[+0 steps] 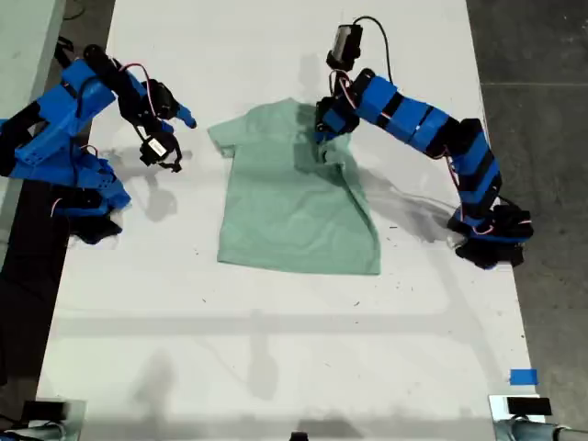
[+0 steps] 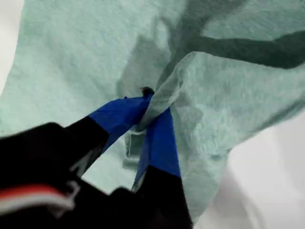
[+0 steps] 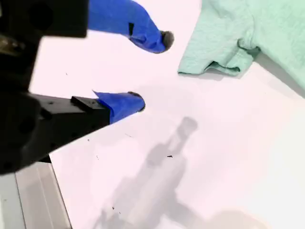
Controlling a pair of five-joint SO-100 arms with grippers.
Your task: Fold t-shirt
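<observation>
The pale mint-green t-shirt (image 1: 294,197) lies on the white table in the middle of the exterior view, its sleeve on that view's right folded over onto the body. My first gripper (image 1: 327,138) is shut on a pinch of that cloth; the first wrist view shows the blue fingers (image 2: 159,143) clamping a raised ridge of the t-shirt (image 2: 228,95). My second gripper (image 1: 179,142) hovers open over bare table at the exterior view's left, short of the other sleeve (image 3: 214,52). Its two blue fingertips (image 3: 155,38) are spread apart with nothing between them.
The white table (image 1: 276,349) extends toward the exterior view's bottom. A small blue tape square (image 1: 523,377) sits near that view's lower right. Both arm bases stand at the table's sides, with dark floor beyond.
</observation>
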